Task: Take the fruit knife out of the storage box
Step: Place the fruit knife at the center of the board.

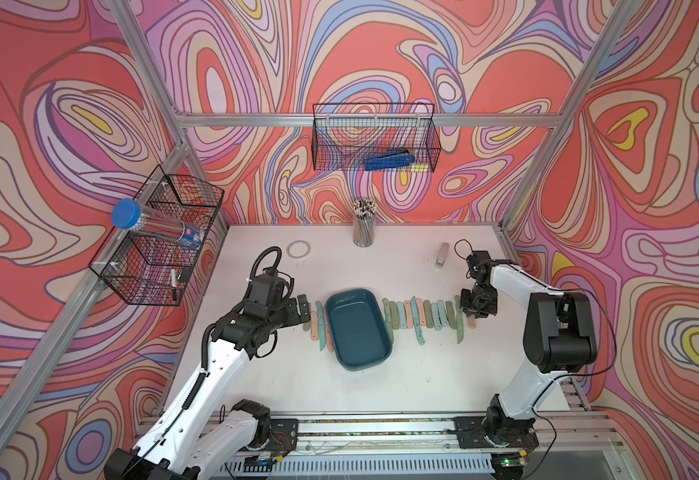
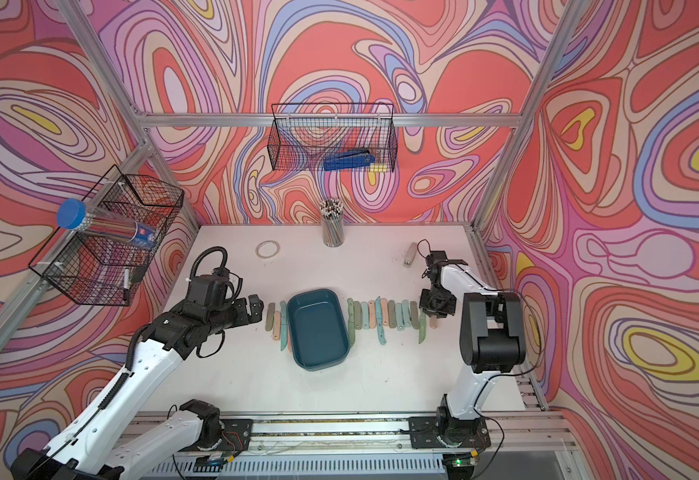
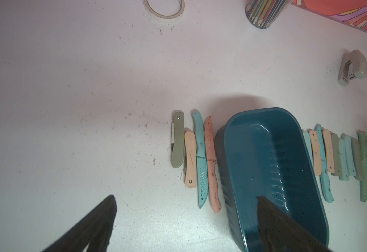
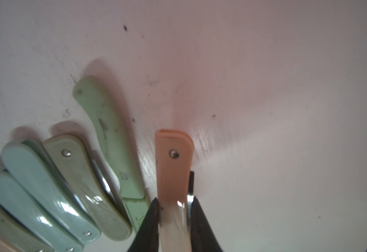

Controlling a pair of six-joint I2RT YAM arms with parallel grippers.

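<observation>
White table (image 1: 381, 395): scuffed and speckled, with a metal rail along the near edge where both arms are mounted.
Walls: a swirling print in coral, lilac, blue and yellow on three sides, framed by aluminium bars.
Wire baskets: a black one (image 1: 339, 141) on the back wall, another (image 1: 144, 282) on the left wall.
Far end of table: cup of pencils (image 1: 364, 224), tape ring (image 1: 298, 249), small grey stapler (image 1: 443, 254).
Storage box (image 1: 358, 328): dark teal tub with rounded corners and low ribbed walls, sitting mid-table between two rows of knives.
Knife rows: handles in green, aqua and peach, with a short row (image 1: 318, 328) left of the box and a longer row (image 1: 422, 318) to its right.
Fruit knife (image 4: 173, 165): peach, folded, with a steel rivet near its end. It is outside the box at the right end of the longer row, just beside a pale green knife (image 4: 110, 139). Whether it rests on the table or just off it, I can't tell.
Right gripper (image 4: 173, 209): clenched on that peach knife.
Left gripper (image 3: 185, 197): jaws spread wide and released, near the short row.
</observation>
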